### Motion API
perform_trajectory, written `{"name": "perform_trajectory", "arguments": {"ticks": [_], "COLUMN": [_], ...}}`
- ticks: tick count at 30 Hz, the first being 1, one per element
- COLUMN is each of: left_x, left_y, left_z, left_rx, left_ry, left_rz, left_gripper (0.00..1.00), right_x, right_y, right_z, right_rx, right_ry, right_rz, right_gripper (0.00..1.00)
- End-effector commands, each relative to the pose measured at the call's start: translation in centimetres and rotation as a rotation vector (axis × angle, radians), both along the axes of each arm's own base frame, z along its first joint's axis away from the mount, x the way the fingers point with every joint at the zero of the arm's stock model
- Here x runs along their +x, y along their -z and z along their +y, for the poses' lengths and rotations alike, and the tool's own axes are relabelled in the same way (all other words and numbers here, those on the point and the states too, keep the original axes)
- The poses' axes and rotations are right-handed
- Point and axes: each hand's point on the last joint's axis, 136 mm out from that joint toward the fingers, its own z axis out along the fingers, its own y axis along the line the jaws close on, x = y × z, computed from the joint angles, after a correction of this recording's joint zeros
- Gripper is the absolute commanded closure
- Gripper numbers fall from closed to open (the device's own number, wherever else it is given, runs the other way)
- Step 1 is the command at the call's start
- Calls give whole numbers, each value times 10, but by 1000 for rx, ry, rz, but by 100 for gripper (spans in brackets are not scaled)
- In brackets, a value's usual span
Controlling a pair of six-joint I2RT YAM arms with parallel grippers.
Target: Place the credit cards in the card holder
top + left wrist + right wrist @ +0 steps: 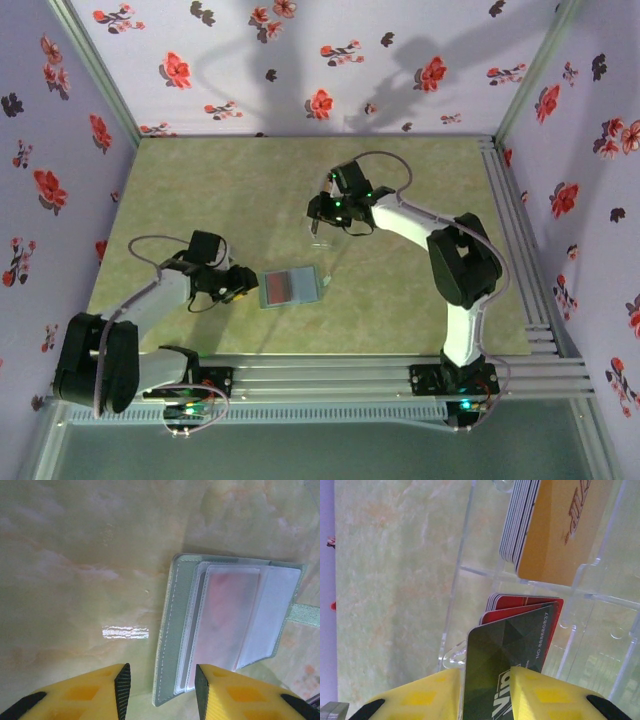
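Slate-grey and folded open, the card holder (292,287) was seen lying flat on the green marbled table (200,190), just to the right of the left pincer (240,284) and well apart from the right pincer (322,215), which was held farther back over the middle of the table. In the left wrist view the card holder (225,630) was shown with its clear plastic sleeves facing up. A reddish patch was visible through one sleeve, and a pale strap tab (305,615) was seen jutting from its far side. The left pincer (162,690) was held open. Its yellow fingers were set apart around the holder's near corner, one pad at the holder's edge and the other separated from it by a strip of bare table. In the right wrist view a clear rack (465,570) was seen with its compartments holding a stack of yellow cards (555,530) and, nearer, a stack of red cards (520,607). A dark card (505,645) with pale lettering was stood in front of the red cards, tilted and placed between the fingers of the right pincer (486,675). Its one edge was laid against one finger and its other side was covered by the other finger. The dark card was not actually clamped.
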Motion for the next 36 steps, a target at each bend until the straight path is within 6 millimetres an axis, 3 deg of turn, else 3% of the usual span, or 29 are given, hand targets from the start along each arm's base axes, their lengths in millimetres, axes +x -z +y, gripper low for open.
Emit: {"name": "perform_trajectory", "arguments": {"ticks": [1,10,12,14,15,19,21,26,29,33,36], "left_x": [0,0,0,0,-1,1,8,68,104,137,157], "left_y": [0,4,4,2,2,4,-4,-54,-74,-81,-67], "left_z": [-2,-2,-3,-5,-5,-3,-11,-32,-44,-57,-61], "left_rx": [-19,-17,-22,-36,-33,-20,-70,-193,-222,-256,-250], "left_ry": [20,23,20,25,29,19,18,-29,-9,-6,-15], "left_rz": [-3,0,9,10,5,3,-16,-196,-239,-263,-254], "left_gripper": [58,58,58,58,58,57,56,44,44,44,48], "right_x": [2,1,-1,-3,-2,-3,-4,1,0,-2,-1], "right_y": [-30,-34,-33,-26,-23,-13,-10,3,2,-3,-10], "right_z": [0,-5,-5,-12,-16,-4,3,0,0,2,1], "right_rx": [59,63,62,33,14,73,104,85,102,126,141], "right_ry": [9,15,18,48,62,59,64,116,125,122,128], "right_rz": [-65,-71,-53,-41,-37,23,39,79,82,98,84], "right_gripper": [70,83,74,53,47,41,40,39,35,30,24]}}
